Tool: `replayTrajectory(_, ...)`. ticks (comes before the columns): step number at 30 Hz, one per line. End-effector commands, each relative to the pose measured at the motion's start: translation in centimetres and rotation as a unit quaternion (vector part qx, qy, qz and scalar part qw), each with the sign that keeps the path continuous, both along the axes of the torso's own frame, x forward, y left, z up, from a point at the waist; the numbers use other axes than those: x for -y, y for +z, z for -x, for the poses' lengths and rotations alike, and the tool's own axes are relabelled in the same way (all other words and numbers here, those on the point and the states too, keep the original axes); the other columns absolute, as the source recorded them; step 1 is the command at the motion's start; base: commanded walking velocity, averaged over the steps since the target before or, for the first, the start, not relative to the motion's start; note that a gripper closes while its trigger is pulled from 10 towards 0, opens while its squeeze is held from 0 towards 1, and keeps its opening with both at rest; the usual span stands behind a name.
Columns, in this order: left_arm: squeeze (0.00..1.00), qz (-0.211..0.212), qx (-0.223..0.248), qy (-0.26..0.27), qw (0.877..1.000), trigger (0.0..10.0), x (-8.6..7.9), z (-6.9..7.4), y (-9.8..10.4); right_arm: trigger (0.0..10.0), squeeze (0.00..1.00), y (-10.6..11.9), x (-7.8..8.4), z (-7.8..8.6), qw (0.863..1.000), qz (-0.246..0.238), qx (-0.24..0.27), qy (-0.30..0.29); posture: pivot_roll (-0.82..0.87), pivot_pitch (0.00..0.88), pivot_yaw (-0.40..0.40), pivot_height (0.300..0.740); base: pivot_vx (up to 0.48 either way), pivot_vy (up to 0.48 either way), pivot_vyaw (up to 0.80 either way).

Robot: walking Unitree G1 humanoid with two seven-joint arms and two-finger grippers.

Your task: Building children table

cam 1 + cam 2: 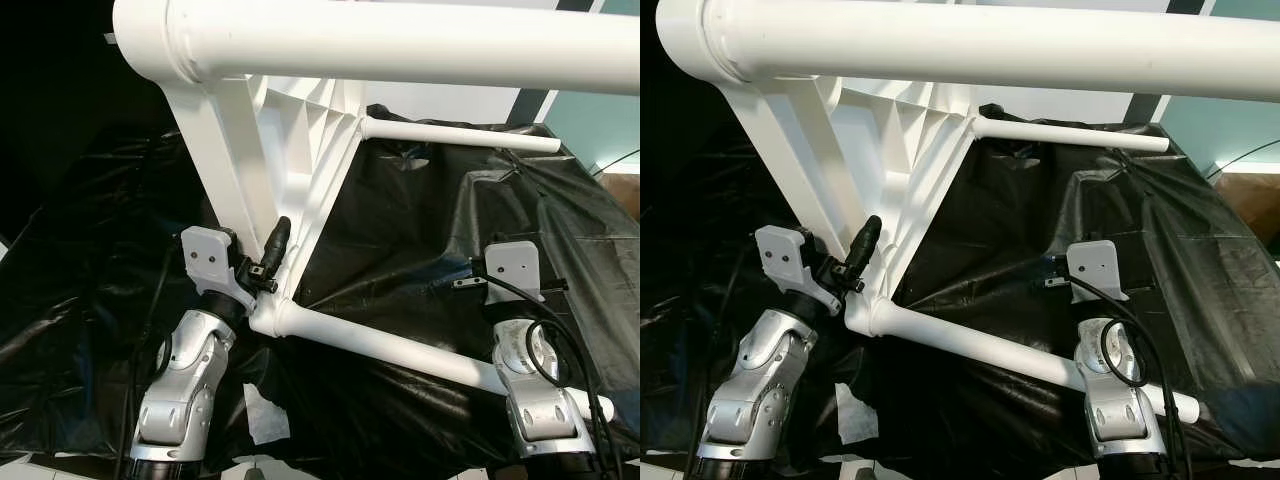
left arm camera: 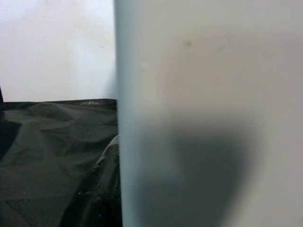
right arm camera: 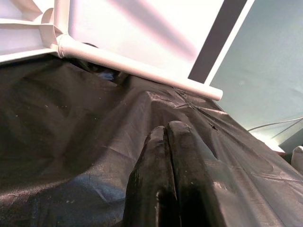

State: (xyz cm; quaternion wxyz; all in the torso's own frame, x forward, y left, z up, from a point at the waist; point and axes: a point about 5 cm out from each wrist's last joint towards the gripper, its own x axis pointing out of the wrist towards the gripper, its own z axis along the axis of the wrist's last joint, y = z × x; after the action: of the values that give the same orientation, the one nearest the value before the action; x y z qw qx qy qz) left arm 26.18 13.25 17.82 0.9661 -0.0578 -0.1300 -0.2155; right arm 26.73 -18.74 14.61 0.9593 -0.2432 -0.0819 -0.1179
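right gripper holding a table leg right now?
No: in the right wrist view the right gripper has its two black fingers pressed together on nothing, above the black sheet, with the nearest white leg well ahead.

Indoor room, prob. a home or test space, can't tell which. Black plastic sheet spread under white kids' table frame; white wall and teal wall behind the sheet.

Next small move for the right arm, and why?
Probably open the right gripper and bring it up to the near table leg. Its fingers are pressed together over the black sheet, holding nothing, while the left gripper alone is at the white table frame by that leg's joint.
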Motion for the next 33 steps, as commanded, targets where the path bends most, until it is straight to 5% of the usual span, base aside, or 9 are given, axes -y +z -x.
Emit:
replayTrajectory(1, 0.00, 0.001, -0.013, 0.070, 0.997, 10.0, -1.1, -0.5, -0.5, 10.0, 0.00, -0.2, -0.1, 0.0, 1.000, -0.002, -0.003, -0.001, 0.01, 0.042, -0.013, 0.740, 0.000, 0.000, 0.00)
replayTrajectory(4, 0.00, -0.017, -0.001, 0.112, 0.994, 10.0, -2.0, -0.5, -0.6, 10.0, 0.00, -0.4, -0.1, 0.0, 1.000, -0.003, -0.006, 0.001, 0.01, 0.043, -0.012, 0.740, 0.000, 0.000, 0.00)
replayTrajectory(12, 0.00, -0.027, -0.001, 0.093, 0.995, 10.0, -2.5, 0.5, -1.2, 10.0, 0.00, -0.6, -0.4, -0.1, 1.000, -0.008, -0.016, 0.013, 0.02, 0.045, -0.009, 0.740, 0.000, 0.000, 0.00)
replayTrajectory(18, 0.00, -0.025, 0.000, 0.142, 0.990, 10.0, -4.6, 1.3, -1.7, 10.0, 0.00, -0.7, -0.5, -0.2, 1.000, -0.008, -0.018, 0.016, 0.03, 0.048, -0.012, 0.740, 0.000, 0.000, 0.00)
replayTrajectory(22, 0.00, -0.038, 0.005, 0.219, 0.975, 10.0, -6.4, 1.3, -1.9, 10.0, 0.00, -0.8, -0.8, -0.3, 1.000, -0.008, -0.019, 0.022, 0.04, 0.051, -0.015, 0.740, 0.000, 0.000, 0.00)
replayTrajectory(25, 0.00, -0.058, -0.002, 0.318, 0.946, 10.0, -8.8, 1.6, -2.2, 10.0, 0.00, -0.8, -1.0, -0.4, 0.999, -0.009, -0.020, 0.026, 0.04, 0.052, -0.015, 0.740, 0.000, 0.000, 0.00)
replayTrajectory(28, 0.00, -0.074, -0.005, 0.362, 0.929, 10.0, -10.1, 2.0, -2.4, 10.0, 0.00, -0.8, -1.0, -0.4, 0.999, -0.010, -0.021, 0.027, 0.05, 0.055, -0.014, 0.740, 0.000, 0.000, 0.00)
replayTrajectory(33, 0.00, -0.093, 0.001, 0.387, 0.918, 10.0, -11.1, 2.6, -2.3, 10.0, 0.00, -0.9, -1.1, -0.4, 0.999, -0.010, -0.022, 0.029, 0.05, 0.056, -0.014, 0.740, 0.000, 0.000, 0.00)
